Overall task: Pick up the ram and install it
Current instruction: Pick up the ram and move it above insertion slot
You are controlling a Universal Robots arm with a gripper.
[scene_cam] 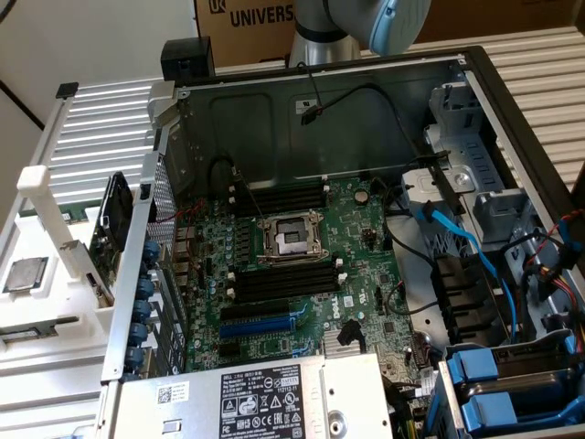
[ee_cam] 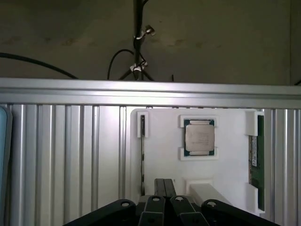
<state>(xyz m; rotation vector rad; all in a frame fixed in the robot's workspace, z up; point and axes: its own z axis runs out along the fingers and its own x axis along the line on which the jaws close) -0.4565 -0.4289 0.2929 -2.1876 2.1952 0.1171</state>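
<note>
The ram [ee_cam: 254, 157] is a long green board with a white label. It lies along one edge of a white holder [ee_cam: 160, 141], between two white clips. In the wrist view my gripper [ee_cam: 164, 182] hangs above the holder's near edge, short of the ram and off to its side. Its two dark fingers [ee_cam: 160, 186] are pressed together with nothing between them. The open computer case [scene_cam: 320, 119] shows the green motherboard [scene_cam: 366, 265], with long black memory slots [scene_cam: 283, 279] on both sides of the processor socket [scene_cam: 291, 240].
A processor chip [ee_cam: 200, 136] sits in the middle of the holder, and a thin dark strip [ee_cam: 142, 155] stands edge-on in a slot. An aluminium rail [ee_cam: 150, 92] bounds the ribbed table. Cables, a blue expansion slot [scene_cam: 260, 325] and the power supply [scene_cam: 265, 398] crowd the case. A dark card [scene_cam: 114, 224] stands outside the case wall.
</note>
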